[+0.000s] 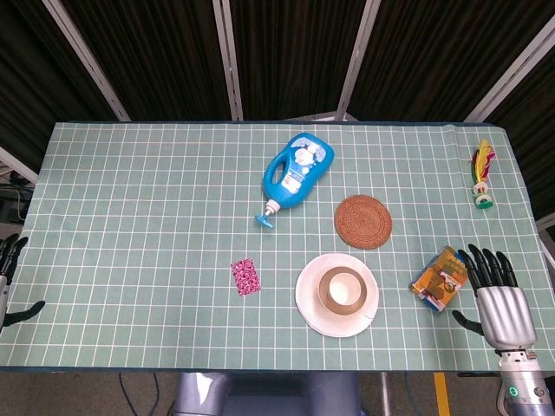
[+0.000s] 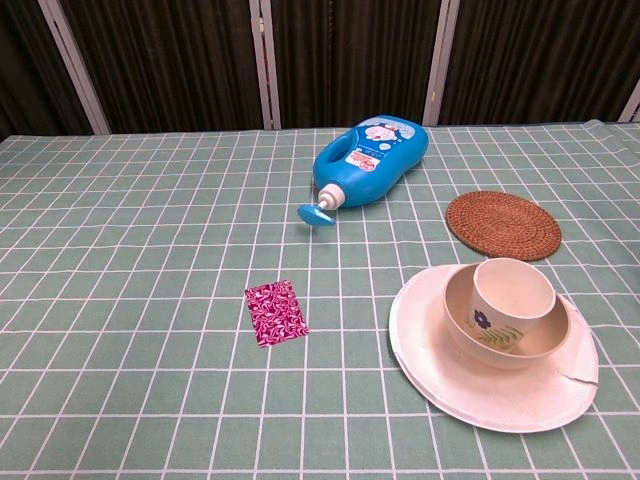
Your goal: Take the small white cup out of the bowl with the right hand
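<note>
Peeking in at the frame edge, the left hand (image 1: pixel 10 269) is open; right hand (image 1: pixel 496 290) spread, holding nothing.

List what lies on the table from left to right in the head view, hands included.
Left hand → pink patterned card → blue pump bottle lying on its side → small white cup in the bowl → orange snack packet → right hand.

Cup (image 2: pixel 513 288) in bowl (image 2: pixel 478 325) on plate (image 2: pixel 440 375), coaster (image 2: pixel 502 224) behind, bottle (image 2: pixel 372 160) behind-left, card (image 2: pixel 276 312) left
</note>
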